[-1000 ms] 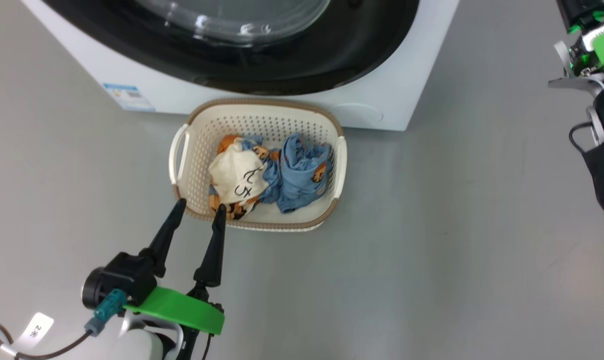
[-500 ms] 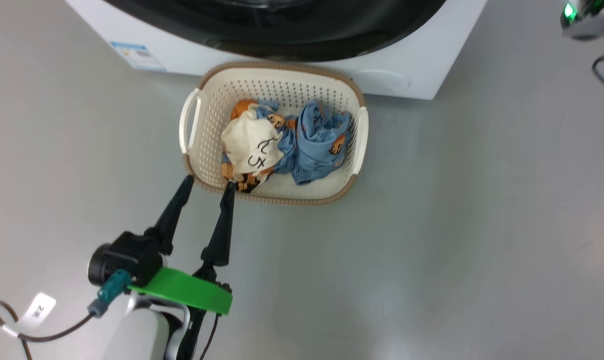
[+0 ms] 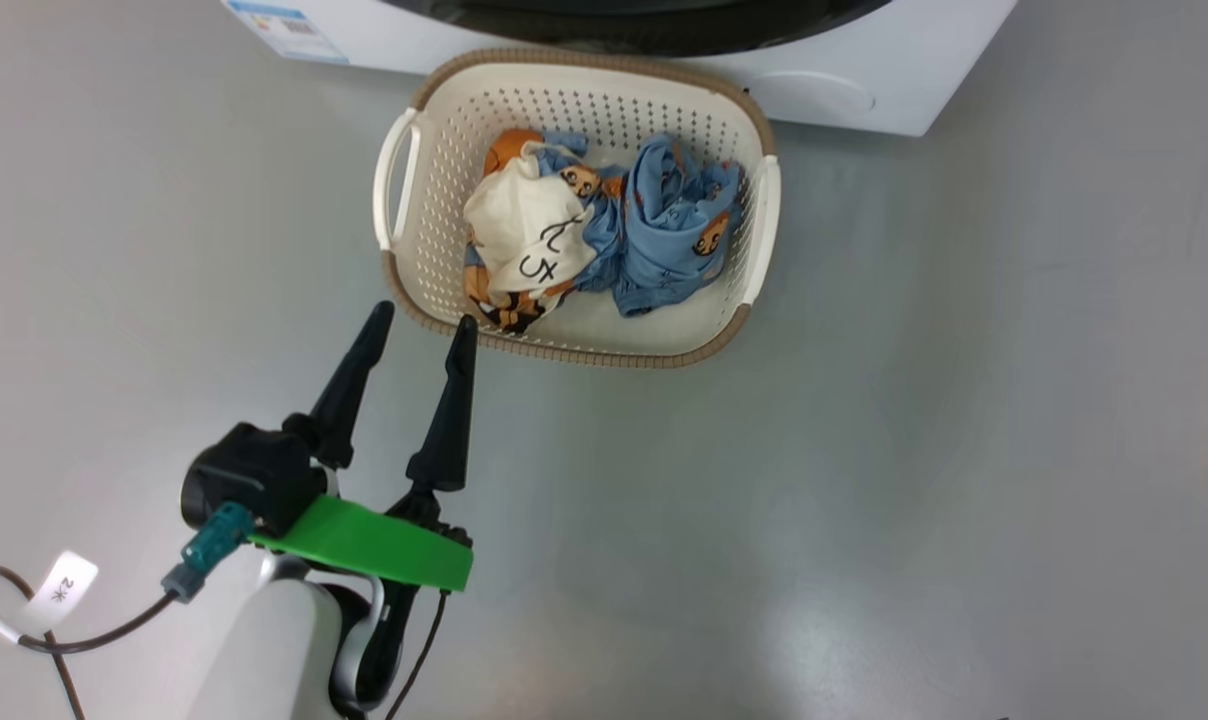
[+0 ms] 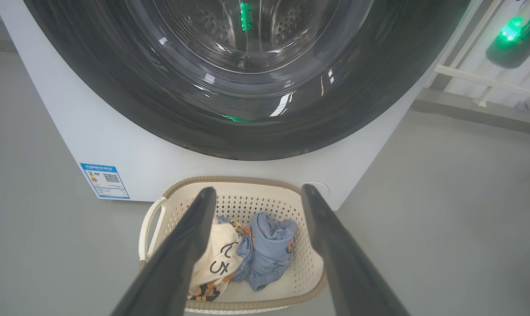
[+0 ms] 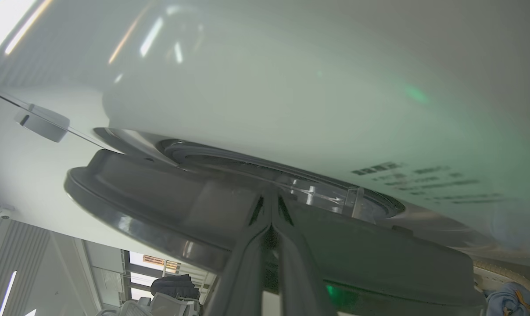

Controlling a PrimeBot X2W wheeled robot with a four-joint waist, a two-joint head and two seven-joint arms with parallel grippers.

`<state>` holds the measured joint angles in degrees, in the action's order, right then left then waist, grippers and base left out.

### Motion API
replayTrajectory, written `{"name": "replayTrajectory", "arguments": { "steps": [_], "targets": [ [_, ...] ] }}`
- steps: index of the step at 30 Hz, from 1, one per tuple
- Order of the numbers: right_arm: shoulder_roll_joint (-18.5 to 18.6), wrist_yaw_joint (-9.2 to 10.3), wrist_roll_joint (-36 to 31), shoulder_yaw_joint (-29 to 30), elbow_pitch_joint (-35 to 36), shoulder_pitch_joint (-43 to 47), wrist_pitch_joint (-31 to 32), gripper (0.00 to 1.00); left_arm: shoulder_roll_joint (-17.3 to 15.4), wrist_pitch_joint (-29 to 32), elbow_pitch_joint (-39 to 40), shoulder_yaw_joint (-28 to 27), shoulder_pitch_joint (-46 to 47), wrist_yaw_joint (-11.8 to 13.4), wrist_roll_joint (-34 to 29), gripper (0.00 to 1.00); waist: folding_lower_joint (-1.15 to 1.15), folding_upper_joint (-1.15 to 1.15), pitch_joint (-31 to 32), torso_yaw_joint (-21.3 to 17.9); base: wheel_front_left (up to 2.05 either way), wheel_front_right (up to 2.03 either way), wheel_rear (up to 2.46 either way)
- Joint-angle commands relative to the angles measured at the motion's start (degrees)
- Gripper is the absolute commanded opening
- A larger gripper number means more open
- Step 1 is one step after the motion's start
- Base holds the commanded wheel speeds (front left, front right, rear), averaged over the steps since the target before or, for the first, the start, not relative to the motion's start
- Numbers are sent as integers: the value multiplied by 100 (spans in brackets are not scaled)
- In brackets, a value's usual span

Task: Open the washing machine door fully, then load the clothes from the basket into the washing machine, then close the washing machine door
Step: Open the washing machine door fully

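The basket (image 3: 584, 356) sits on the grey floor (image 3: 914, 450), just in front of the washing machine (image 3: 894, 100). The clothes (image 3: 604, 225) lie bundled inside it, cream piece on the left, blue one on the right. Left gripper (image 3: 423, 315) hovers just beside the basket's near rim, fingers (image 3: 449, 400) spread wide, grasping nothing. Over in the right wrist view, the right gripper (image 5: 271, 202) has its fingers clenched tight together with nothing between them, tips up at the dark edge of the washing machine door (image 5: 159, 206). Touching or not, I cannot tell.
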<state>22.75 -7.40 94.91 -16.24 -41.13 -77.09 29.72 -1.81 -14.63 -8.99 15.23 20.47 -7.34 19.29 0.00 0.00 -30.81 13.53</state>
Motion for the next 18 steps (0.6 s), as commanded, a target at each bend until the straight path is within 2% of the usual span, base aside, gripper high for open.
{"name": "replayTrajectory", "arguments": {
  "steps": [1, 10, 18],
  "targets": [
    [-116, -9, -108, -38, 123, -122, 42, 0, -108, -37, 157, -162, 87, -14, 60, 100, 0, 0, -105, 60, 0, 0, 0],
    [-184, -9, -288, -175, 210, -136, 171, 0, -108, -37, 153, -150, 189, -14, 140, 100, 0, 0, -202, 87, 0, 0, 0],
    [-270, -9, -269, -284, 503, 273, 440, 0, -107, -37, 86, -189, 126, -14, 124, 100, 0, 0, 55, 27, 0, 0, 0]
  ]
}}
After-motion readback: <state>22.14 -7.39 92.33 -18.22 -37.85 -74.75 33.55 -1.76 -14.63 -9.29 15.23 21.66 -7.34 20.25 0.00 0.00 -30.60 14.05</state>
